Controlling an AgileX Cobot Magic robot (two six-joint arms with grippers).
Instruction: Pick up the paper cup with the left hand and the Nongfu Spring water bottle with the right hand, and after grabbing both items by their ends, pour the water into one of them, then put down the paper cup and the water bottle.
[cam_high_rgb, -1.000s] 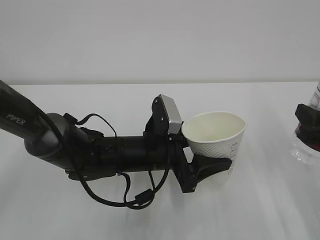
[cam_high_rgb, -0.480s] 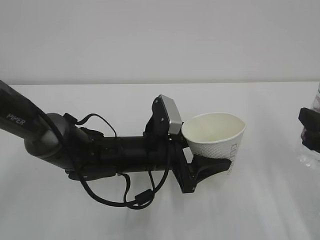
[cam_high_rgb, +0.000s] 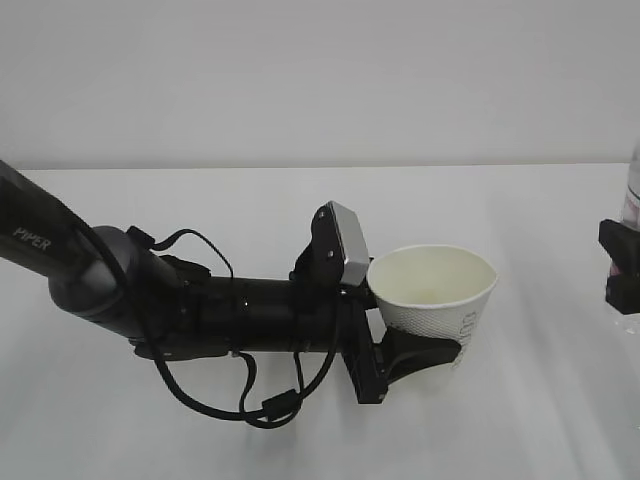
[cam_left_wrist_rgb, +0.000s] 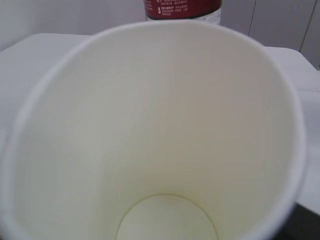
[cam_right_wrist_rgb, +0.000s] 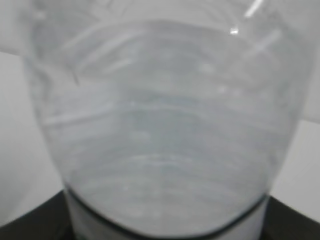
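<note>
The white paper cup is held nearly upright, low over the table, with my left gripper shut on its lower part. Its cream inside fills the left wrist view, with a faint yellowish tinge at the bottom. Behind its rim shows the red label of the Nongfu Spring water bottle. At the far right edge, my right gripper is shut on the bottle, mostly cut off by the frame. The bottle's clear ribbed body fills the right wrist view, with dark fingers at the bottom corners.
The white table runs back to a plain pale wall. The left arm, marked PIPER, lies across the table's left half with loose cables hanging under it.
The left gripper has lowered the cup slightly and brought it more upright. The right gripper with the bottle has drawn further right, nearly out of the exterior view.
</note>
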